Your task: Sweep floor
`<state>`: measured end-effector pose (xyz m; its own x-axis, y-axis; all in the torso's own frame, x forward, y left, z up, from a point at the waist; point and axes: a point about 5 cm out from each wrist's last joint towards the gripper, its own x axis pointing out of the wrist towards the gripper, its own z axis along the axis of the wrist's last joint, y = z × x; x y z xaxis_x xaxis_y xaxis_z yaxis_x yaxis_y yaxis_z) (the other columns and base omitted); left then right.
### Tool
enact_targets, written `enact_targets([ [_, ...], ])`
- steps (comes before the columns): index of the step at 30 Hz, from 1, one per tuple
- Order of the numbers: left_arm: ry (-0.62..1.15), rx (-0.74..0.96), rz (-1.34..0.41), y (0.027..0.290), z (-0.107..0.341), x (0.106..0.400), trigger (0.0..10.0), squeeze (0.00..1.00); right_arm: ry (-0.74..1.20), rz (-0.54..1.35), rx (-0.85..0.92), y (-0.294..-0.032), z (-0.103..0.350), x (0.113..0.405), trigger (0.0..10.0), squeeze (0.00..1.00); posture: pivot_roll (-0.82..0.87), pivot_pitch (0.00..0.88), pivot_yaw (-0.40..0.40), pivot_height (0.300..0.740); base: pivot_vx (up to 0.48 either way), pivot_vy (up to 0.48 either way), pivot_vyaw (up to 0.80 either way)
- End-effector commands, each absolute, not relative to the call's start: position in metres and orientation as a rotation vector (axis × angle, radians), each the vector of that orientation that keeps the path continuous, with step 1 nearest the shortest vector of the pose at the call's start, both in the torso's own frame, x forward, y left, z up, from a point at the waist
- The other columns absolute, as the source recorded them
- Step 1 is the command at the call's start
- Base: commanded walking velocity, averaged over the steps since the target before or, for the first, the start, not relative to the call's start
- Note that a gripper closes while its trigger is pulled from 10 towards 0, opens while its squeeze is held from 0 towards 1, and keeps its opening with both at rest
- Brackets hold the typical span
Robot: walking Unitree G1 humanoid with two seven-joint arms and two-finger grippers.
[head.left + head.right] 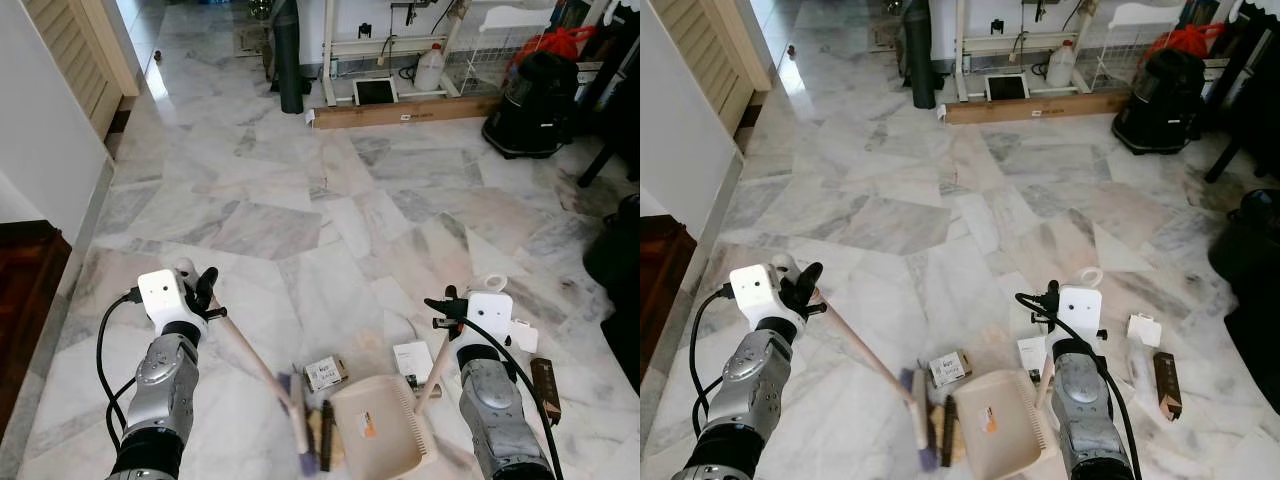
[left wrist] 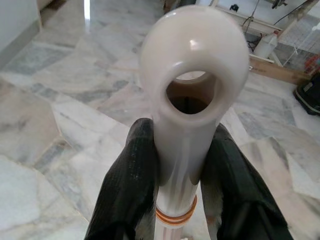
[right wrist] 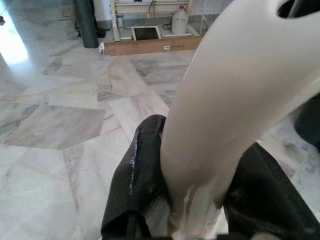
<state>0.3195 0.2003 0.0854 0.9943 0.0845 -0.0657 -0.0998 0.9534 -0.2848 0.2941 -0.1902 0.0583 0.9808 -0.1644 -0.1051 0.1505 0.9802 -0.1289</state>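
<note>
dustpan (image 1: 375, 420) — handle in right gripper (image 1: 447, 308) | broom (image 1: 262, 370) — left gripper (image 1: 205, 290)

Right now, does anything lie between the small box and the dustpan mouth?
Nothing visible. The small box lies on bare marble beside the dustpan, near its rim. The broom head, held by the left gripper, sits beside the box, not between them.

Both arms were shiny silver, each with a white box at the wrist, black fingers (image 2: 130, 190) and looping black cables.
</note>
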Motion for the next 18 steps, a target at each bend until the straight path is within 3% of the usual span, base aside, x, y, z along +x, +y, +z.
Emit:
enact_targets([
  [1, 0.094, -0.337, 0.095, 0.201, 0.08, 0.318, 10.0, 0.0, 0.157, -0.169, -0.123, -0.194, 0.051, 0.289, 10.0, 0.0, -0.05, 0.162, -0.001, 0.74, 0.0, 0.0, 0.0],
  [11, 0.022, -0.612, 0.111, 0.2, 0.104, 0.329, 10.0, 0.0, 0.159, -0.162, -0.111, -0.19, 0.051, 0.291, 10.0, 0.0, -0.04, 0.159, 0.001, 0.74, 0.0, 0.0, 0.0],
  [18, -0.01, -0.653, 0.127, 0.208, 0.111, 0.326, 10.0, 0.0, 0.162, -0.161, -0.109, -0.19, 0.051, 0.292, 10.0, 0.0, -0.04, 0.158, 0.002, 0.74, 0.0, 0.0, 0.0],
])
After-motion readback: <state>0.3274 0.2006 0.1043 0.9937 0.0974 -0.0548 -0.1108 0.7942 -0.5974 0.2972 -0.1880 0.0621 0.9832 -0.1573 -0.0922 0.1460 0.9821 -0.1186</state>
